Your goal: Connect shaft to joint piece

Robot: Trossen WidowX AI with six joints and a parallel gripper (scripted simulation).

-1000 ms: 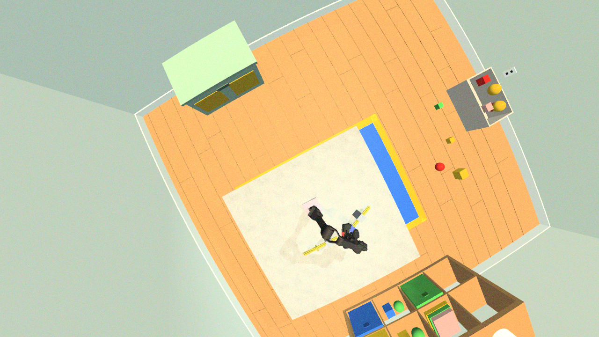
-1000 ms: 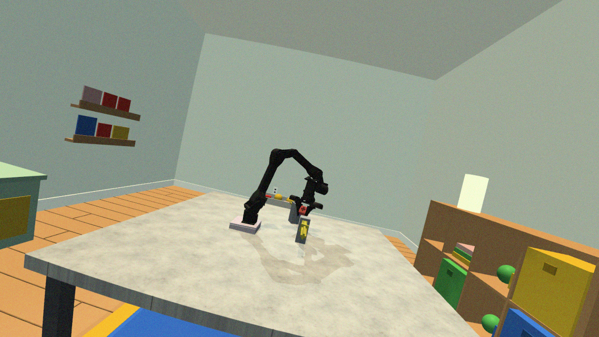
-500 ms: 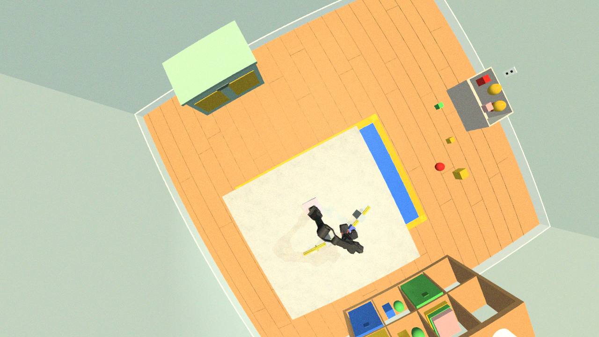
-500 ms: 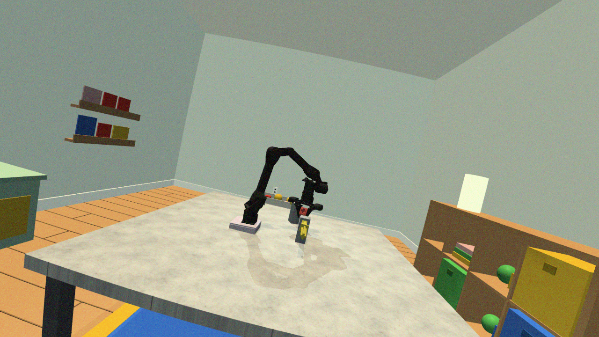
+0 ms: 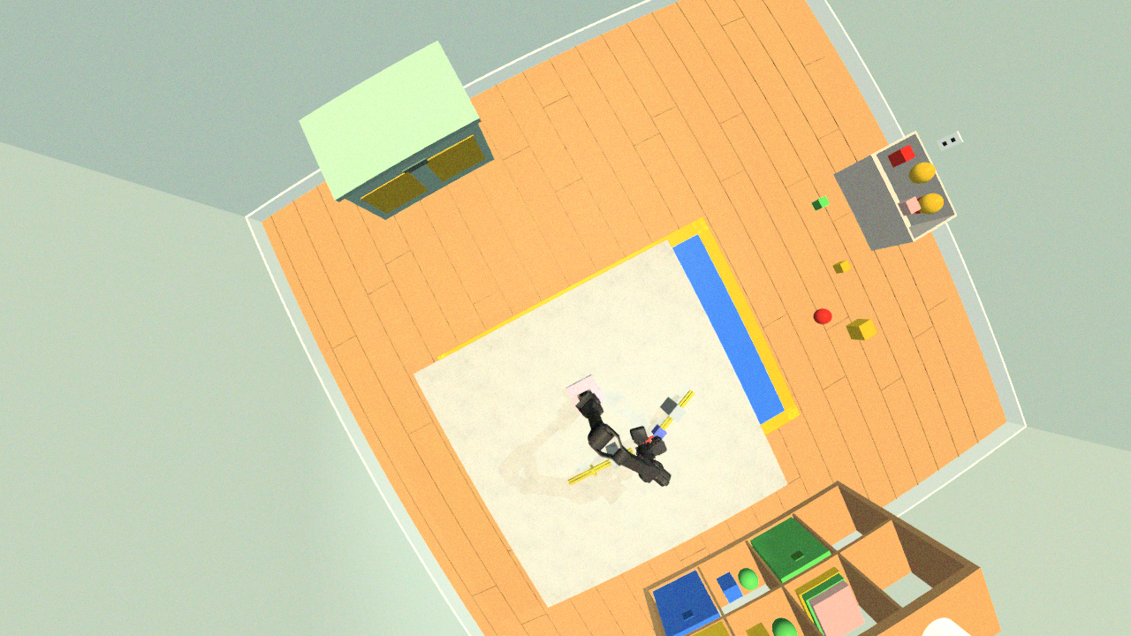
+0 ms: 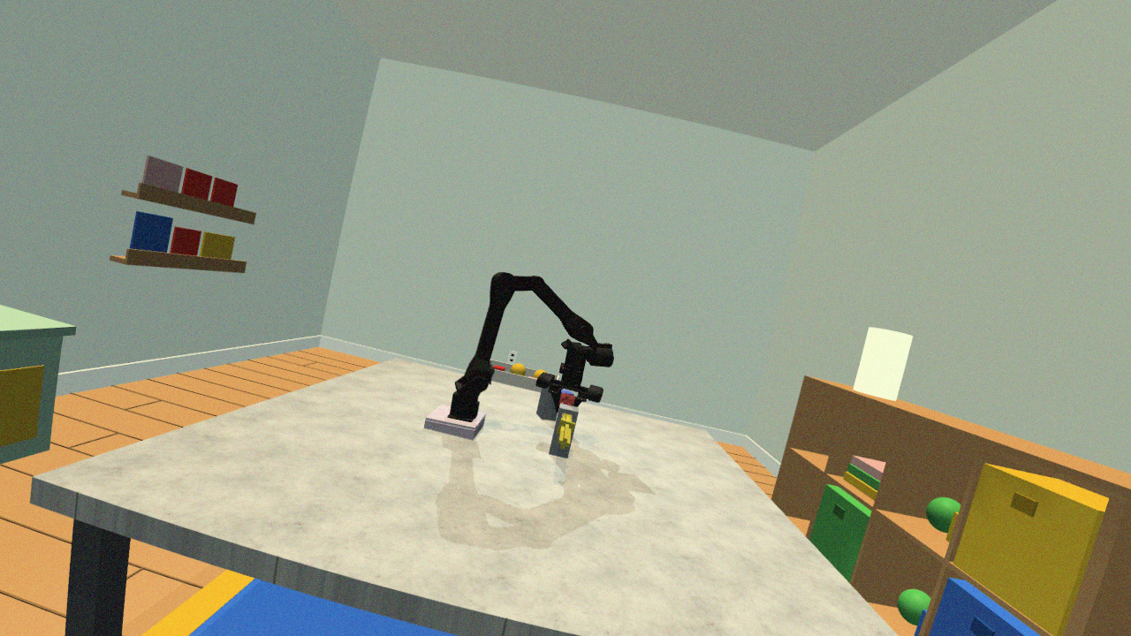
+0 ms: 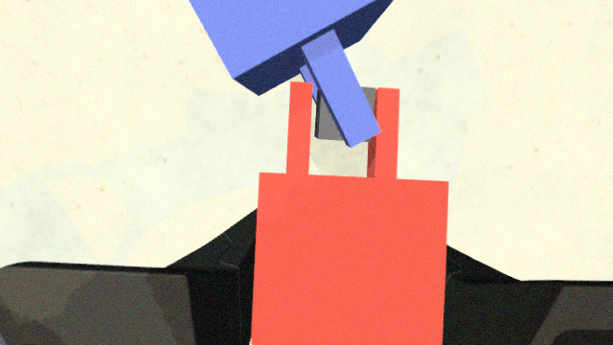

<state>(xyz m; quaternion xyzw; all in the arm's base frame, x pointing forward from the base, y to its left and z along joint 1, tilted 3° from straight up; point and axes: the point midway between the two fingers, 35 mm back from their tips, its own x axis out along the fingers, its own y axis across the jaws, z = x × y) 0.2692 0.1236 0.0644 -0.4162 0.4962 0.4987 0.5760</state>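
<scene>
My gripper (image 5: pixel 649 444) (image 6: pixel 568 397) (image 7: pixel 322 214) is shut on the red joint piece (image 7: pixel 350 230) (image 6: pixel 566 400), with a black finger on each side. Its two prongs straddle a grey hinge block (image 7: pixel 330 115). The blue yoke (image 7: pixel 283 29) (image 5: pixel 658 431) stands at an angle to the red piece. It ends the fixed yellow shaft (image 5: pixel 686 398), which runs through a dark block (image 5: pixel 668 405). The second yellow shaft (image 5: pixel 580 477) (image 6: pixel 565 431) passes through the other dark block (image 5: pixel 611 448) (image 6: pixel 558 449). The red opening is hidden; its line looks roughly along the second shaft. The arm covers their meeting place.
The arm's pink base (image 5: pixel 580 386) (image 6: pixel 439 427) stands on the pale table (image 5: pixel 505 379) (image 6: pixel 316 474). The arm arches over the second block and its shaft. A short crosspiece (image 5: pixel 594 469) sticks out from the second shaft. The shelf unit (image 6: pixel 885 427) is off the table.
</scene>
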